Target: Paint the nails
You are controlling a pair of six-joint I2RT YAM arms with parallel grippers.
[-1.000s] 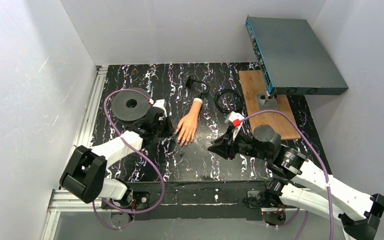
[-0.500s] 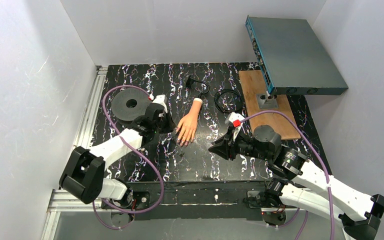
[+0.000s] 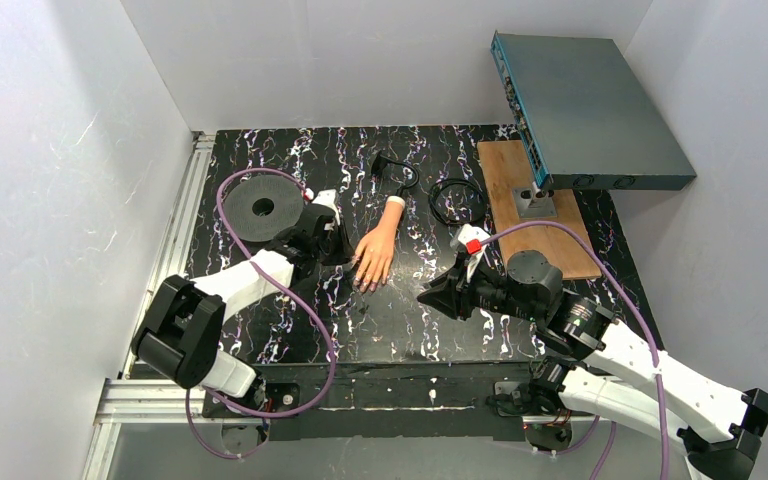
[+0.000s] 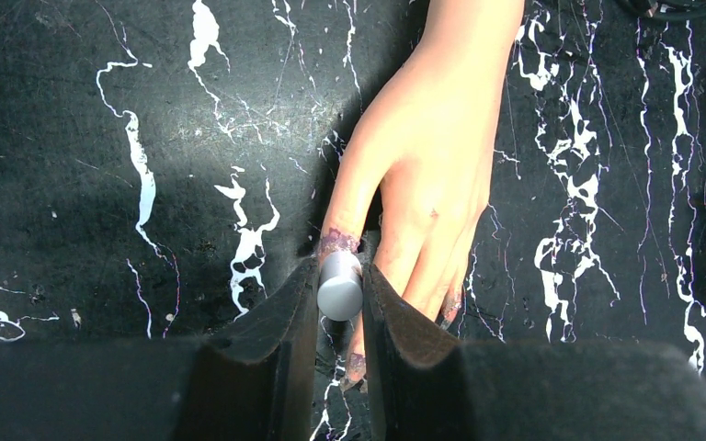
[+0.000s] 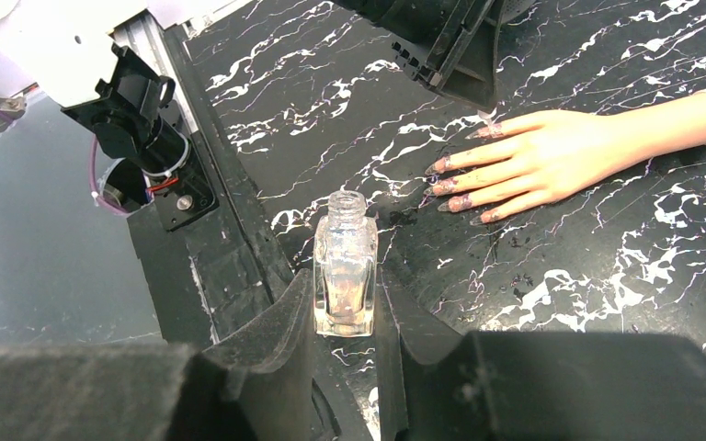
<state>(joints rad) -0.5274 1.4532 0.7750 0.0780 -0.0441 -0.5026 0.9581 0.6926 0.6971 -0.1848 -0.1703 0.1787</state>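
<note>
1. The left gripper (image 4: 340,294) was all but closed, clamped on a small grey brush cap (image 4: 340,287). The bristles were hidden under it (can't confirm nail contact).
2. The right gripper (image 5: 345,303) was closed on a clear, uncapped bottle (image 5: 345,266), held upright with its neck just past the fingertips.
3. The thumb nail (image 4: 338,243) sat directly ahead of the left fingertips, right at the cap. The other fingers ran in beside and under its right finger, partly hidden. From the right gripper, the nails (image 5: 443,186) lay ahead and to the right, apart from the bottle.
4. The mannequin hand (image 4: 432,175) lay flat on the table (image 4: 101,138), palm down. Its long axis ran away from the left gripper, leaning slightly right, with fingertips toward the gripper and wrist away. Seen from the right gripper, the axis ran crosswise, with fingertips pointing left.
5. My read on doing the stroke well:
   - Drag along the thumb's axis, cuticle to tip, with light pressure.
   - Keep the cap near vertical.
   - Keep the stroke short, since the skin around the nails already looked smeared.
   - Hold the bottle level.
</note>
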